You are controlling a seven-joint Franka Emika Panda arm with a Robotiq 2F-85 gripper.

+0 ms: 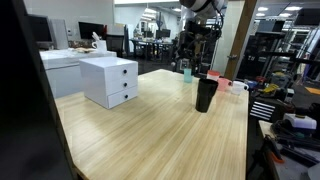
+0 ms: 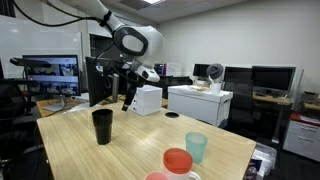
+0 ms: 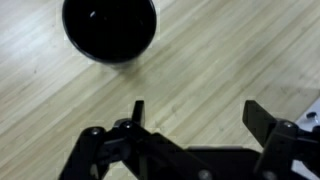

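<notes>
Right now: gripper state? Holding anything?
Gripper: open, holding nothing; the black cup stands apart from it.

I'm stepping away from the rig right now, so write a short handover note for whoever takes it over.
End effector: open, empty, hovering over the wooden table.
Black cup: upright on the table, just ahead of the fingertips, not touched.
Done: cup stands set down; nothing in hand.
Left: any further handling of the cup likely needs a fresh grasp.
</notes>
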